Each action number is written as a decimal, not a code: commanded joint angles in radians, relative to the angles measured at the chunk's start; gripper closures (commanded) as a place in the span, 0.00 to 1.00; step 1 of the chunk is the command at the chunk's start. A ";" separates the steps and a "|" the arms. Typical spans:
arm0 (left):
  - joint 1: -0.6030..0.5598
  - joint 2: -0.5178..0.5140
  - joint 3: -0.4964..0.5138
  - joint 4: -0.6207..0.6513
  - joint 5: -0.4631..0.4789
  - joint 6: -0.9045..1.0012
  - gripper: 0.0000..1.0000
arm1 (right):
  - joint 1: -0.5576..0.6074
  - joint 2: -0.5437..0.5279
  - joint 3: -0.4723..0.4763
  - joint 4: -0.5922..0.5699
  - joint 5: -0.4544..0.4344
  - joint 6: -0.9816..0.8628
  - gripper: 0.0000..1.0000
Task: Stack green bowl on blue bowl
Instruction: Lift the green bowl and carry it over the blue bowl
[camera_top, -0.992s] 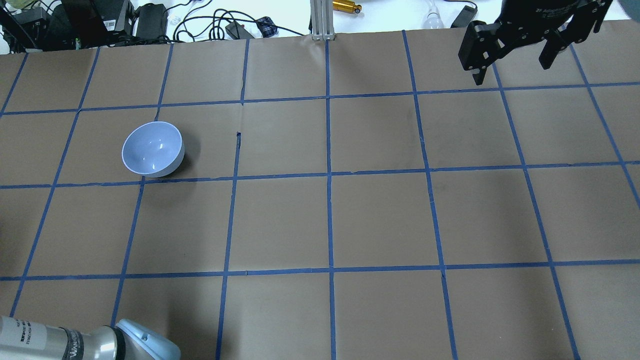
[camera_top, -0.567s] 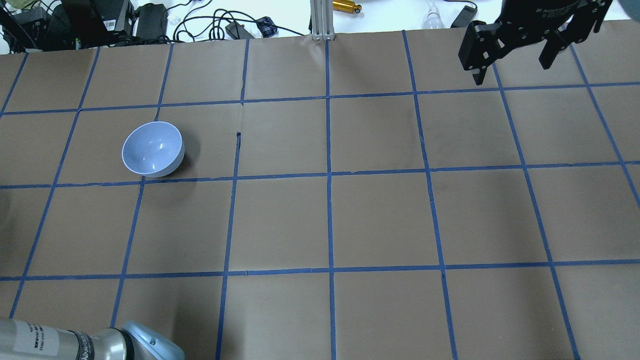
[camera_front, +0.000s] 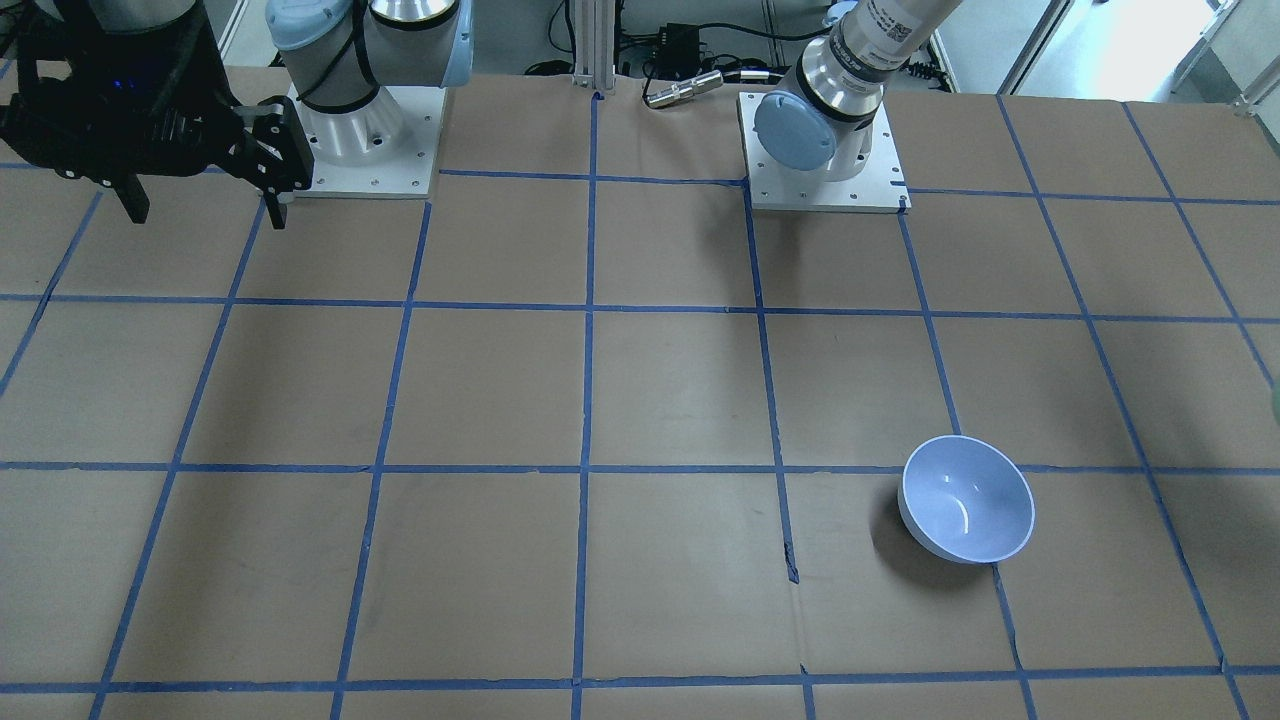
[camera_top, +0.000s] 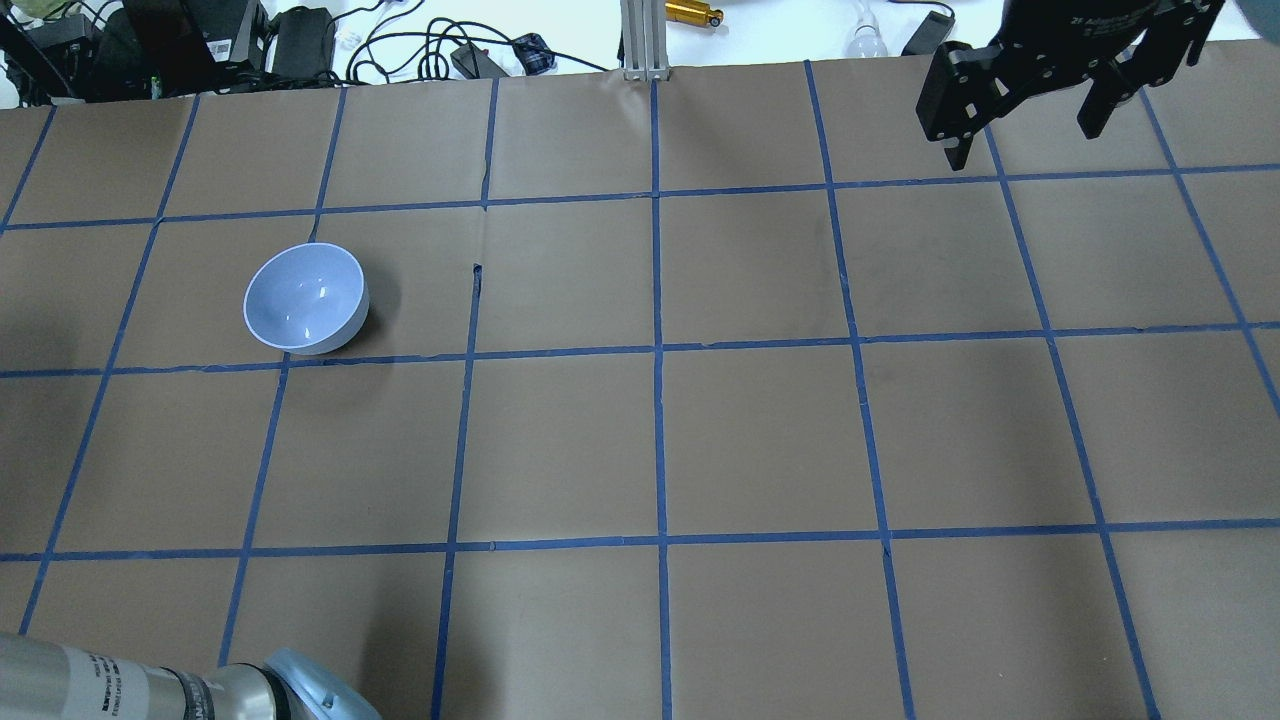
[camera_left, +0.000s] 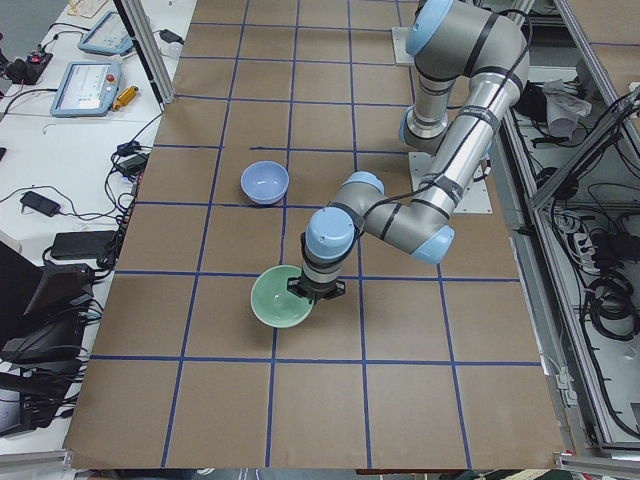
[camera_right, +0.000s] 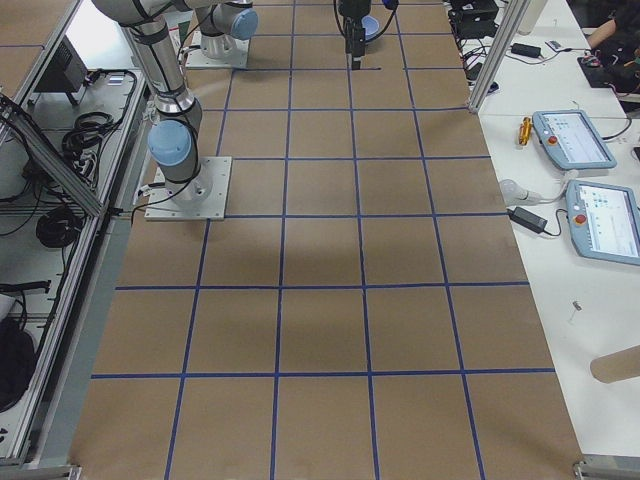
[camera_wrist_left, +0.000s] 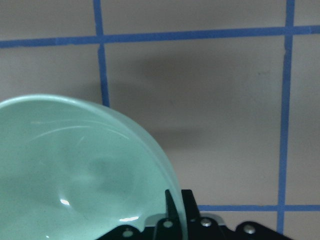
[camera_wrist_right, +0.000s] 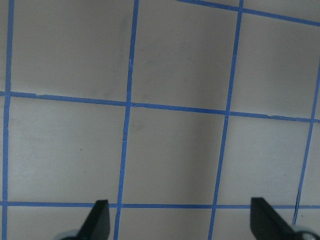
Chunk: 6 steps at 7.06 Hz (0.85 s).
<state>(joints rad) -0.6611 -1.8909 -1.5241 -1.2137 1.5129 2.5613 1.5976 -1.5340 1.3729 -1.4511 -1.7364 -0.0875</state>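
Observation:
The green bowl (camera_left: 280, 299) is pinched at its rim by my left gripper (camera_left: 317, 291), near the table end on my left. In the left wrist view the green bowl (camera_wrist_left: 75, 170) fills the lower left and the gripper (camera_wrist_left: 176, 210) is shut across its rim, with the bowl's shadow lying apart on the paper. The blue bowl (camera_top: 306, 298) stands upright and empty on the table, also in the front view (camera_front: 968, 512) and the left side view (camera_left: 265, 182). My right gripper (camera_top: 1022, 140) hangs open and empty far from both bowls, as its own camera (camera_wrist_right: 182, 220) shows.
Brown paper with a blue tape grid (camera_top: 658, 350) covers the table. Cables, boxes and a metal post (camera_top: 640, 40) line the far edge. Both arm bases (camera_front: 825, 150) stand at the robot's side. Tablets (camera_right: 575, 140) lie on a side bench.
The left arm's elbow at the bottom left of the overhead view has slid a little right and down. The blue bowl and the right gripper have stayed put.

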 joint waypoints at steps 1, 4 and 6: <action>-0.154 0.041 -0.007 -0.071 -0.014 -0.141 1.00 | -0.001 0.000 0.000 0.000 0.000 0.000 0.00; -0.400 0.101 -0.085 -0.072 -0.013 -0.384 1.00 | 0.001 0.000 0.000 0.000 0.000 0.000 0.00; -0.471 0.140 -0.193 -0.040 -0.013 -0.456 1.00 | -0.001 0.000 0.000 0.000 0.000 0.000 0.00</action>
<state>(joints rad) -1.0834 -1.7753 -1.6568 -1.2742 1.5005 2.1532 1.5982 -1.5340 1.3729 -1.4512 -1.7365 -0.0875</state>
